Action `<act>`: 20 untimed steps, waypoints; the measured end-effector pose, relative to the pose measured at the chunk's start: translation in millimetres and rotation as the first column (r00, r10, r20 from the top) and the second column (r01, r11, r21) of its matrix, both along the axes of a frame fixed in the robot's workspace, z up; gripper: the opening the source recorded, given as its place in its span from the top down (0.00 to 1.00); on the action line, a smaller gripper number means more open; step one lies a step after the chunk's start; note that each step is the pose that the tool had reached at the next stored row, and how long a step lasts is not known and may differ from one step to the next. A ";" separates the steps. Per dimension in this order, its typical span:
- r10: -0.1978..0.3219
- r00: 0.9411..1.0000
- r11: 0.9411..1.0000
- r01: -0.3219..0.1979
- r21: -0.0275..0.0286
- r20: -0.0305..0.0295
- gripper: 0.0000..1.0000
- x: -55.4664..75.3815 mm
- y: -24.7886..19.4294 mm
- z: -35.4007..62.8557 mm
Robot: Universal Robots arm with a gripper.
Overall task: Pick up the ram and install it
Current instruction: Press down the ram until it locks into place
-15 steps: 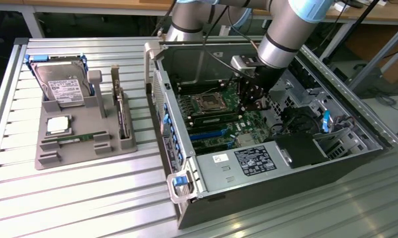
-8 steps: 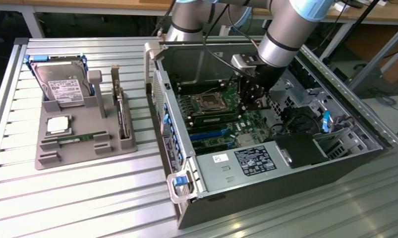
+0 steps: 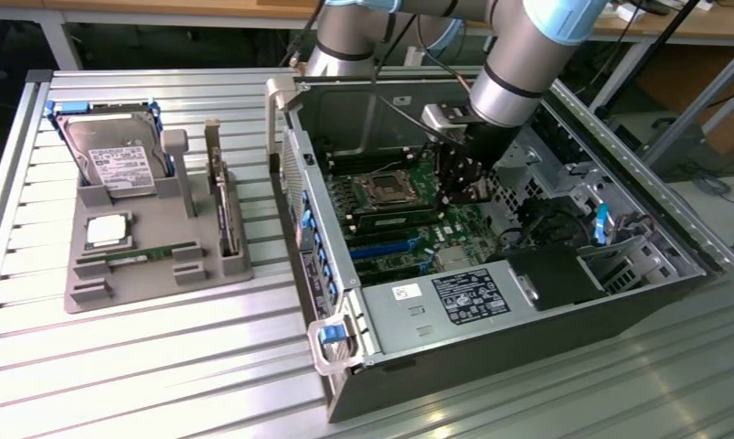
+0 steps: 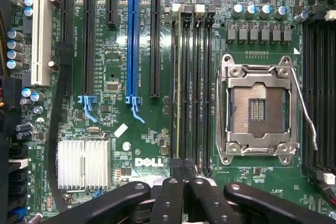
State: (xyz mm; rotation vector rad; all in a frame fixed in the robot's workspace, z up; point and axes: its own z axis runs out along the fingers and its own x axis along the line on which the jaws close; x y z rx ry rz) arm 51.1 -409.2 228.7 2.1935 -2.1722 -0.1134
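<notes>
Slatted metal table (image 3: 159,366), with benches and cables behind it along the upper edge of the exterior view.

- Left of frame: grey holder (image 3: 92,297) on the table. A hard drive (image 3: 117,155) leans in its upper part. A square silver chip (image 3: 107,230) sits below the drive. An expansion card (image 3: 227,206) stands on edge along the holder's right side. A narrow green stick (image 3: 141,255) lies flat in the holder's front groove.
- Centre: open computer case (image 3: 489,366) lying on its side, with the motherboard (image 3: 398,247) exposed. The empty CPU socket (image 3: 385,190) has its metal frame closed.
- Centre right: the arm reaches down from the top of the frame into the case. The gripper (image 3: 467,194) is low over the board, just right of the socket.
- Wrist view: the black fingers (image 4: 170,198) are pressed together with nothing between them. Their tips are at one end of the bank of memory slots (image 4: 194,87).
- The ram (image 4: 178,87) seems to stand edge-on in the outermost slot, as a thin pale strip. The neighbouring slots look dark. I cannot tell whether the fingertips touch it.
</notes>
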 end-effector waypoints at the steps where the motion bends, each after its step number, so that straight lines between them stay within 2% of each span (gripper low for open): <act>1: 0.000 1.000 1.000 0.000 0.001 0.003 0.90 0.0 0.1 9.7; 3: 0.000 1.000 1.000 0.000 0.000 0.004 0.90 -2.8 0.1 11.8; 4: 0.000 1.000 1.000 0.000 0.000 0.005 0.90 -8.7 0.0 11.9; 9: 0.000 1.000 1.000 0.000 0.000 0.007 0.90 -59.0 0.0 11.0; 12: 0.000 1.000 1.000 0.000 0.000 0.009 0.90 -81.9 0.0 10.5; 14: 0.000 1.000 1.000 0.000 0.000 0.011 0.90 -105.7 0.0 10.2; 17: 0.000 1.000 1.000 0.000 0.000 0.011 0.90 -113.7 -0.1 9.5; 20: 0.000 1.000 1.000 0.000 0.000 0.011 0.90 -114.0 -0.1 6.9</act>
